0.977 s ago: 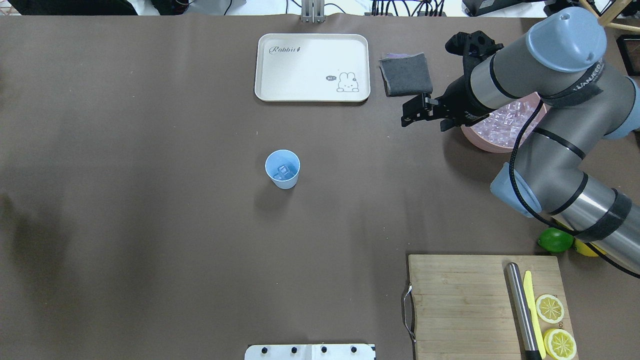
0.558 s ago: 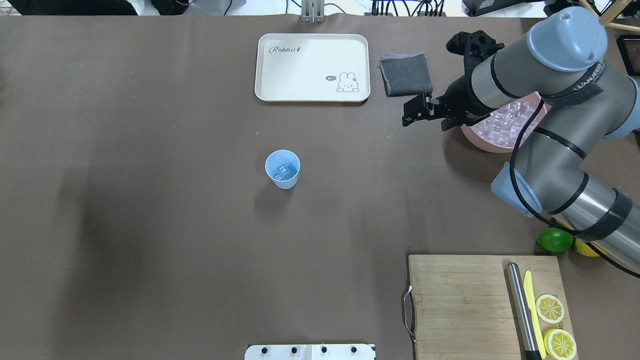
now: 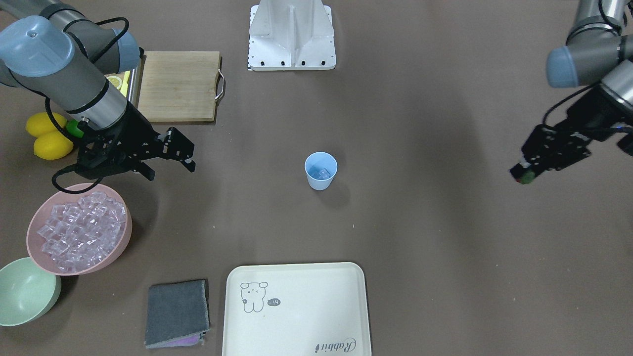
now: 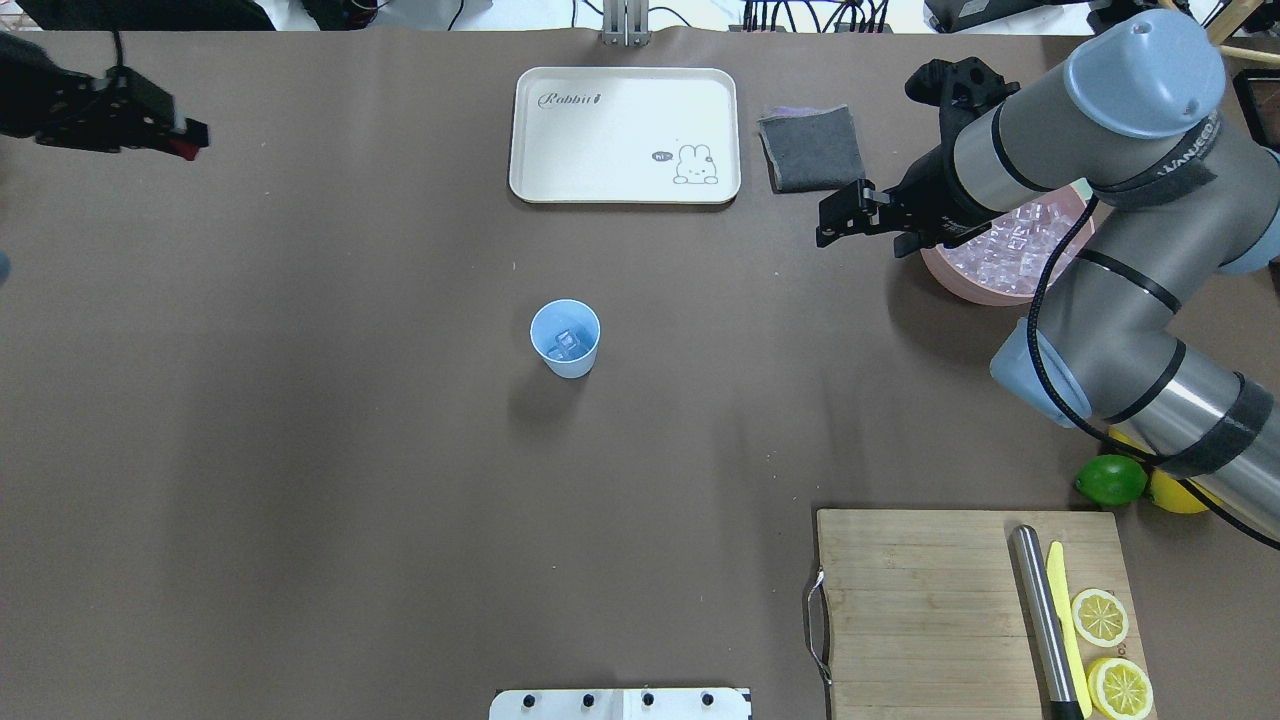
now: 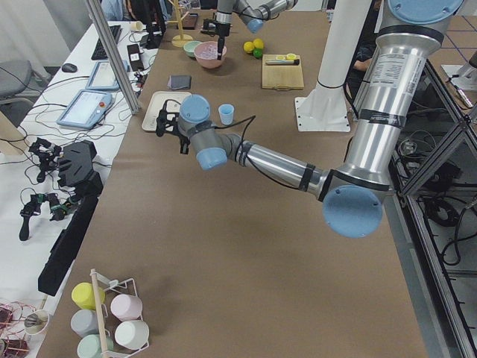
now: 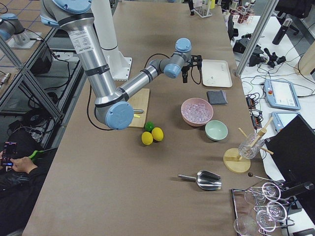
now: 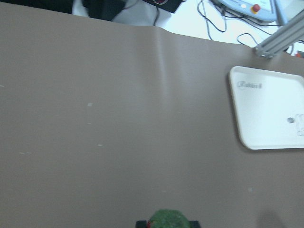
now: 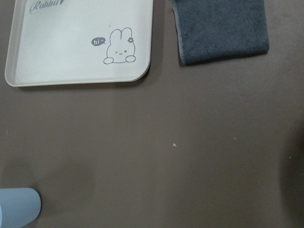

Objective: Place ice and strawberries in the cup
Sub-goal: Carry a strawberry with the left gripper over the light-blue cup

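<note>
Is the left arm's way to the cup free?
Likely yes: only bare table lies between the left gripper with the strawberry and the cup; the right gripper hangs by the pink bowl.

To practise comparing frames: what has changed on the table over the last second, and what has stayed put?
The left end effector has come into the overhead view at its left edge, shut on the strawberry. The right end effector, open and empty, has edged slightly towards the pink bowl. The cup, with ice inside, and the tray have not moved.
</note>
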Action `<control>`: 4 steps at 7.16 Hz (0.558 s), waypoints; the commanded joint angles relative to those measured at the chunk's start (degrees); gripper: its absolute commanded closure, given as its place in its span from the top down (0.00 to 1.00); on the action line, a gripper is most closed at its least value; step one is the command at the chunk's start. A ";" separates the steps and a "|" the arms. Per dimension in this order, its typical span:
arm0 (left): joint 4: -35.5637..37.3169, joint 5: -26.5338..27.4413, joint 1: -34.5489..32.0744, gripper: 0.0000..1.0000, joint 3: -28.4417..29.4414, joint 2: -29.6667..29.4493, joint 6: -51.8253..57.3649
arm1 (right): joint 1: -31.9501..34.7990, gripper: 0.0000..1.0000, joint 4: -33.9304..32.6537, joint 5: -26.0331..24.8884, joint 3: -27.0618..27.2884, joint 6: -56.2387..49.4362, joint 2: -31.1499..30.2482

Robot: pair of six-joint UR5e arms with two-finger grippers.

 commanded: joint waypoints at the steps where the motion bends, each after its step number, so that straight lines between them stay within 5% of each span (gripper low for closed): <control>1: 13.58 13.81 14.42 0.00 -3.83 -10.76 -9.40 | 1.43 1.00 -0.20 -0.02 -0.70 -0.01 -0.05; 4: 17.81 30.29 28.71 0.00 2.00 -20.36 -12.30 | 1.53 1.00 0.16 -0.55 -1.06 0.35 -0.14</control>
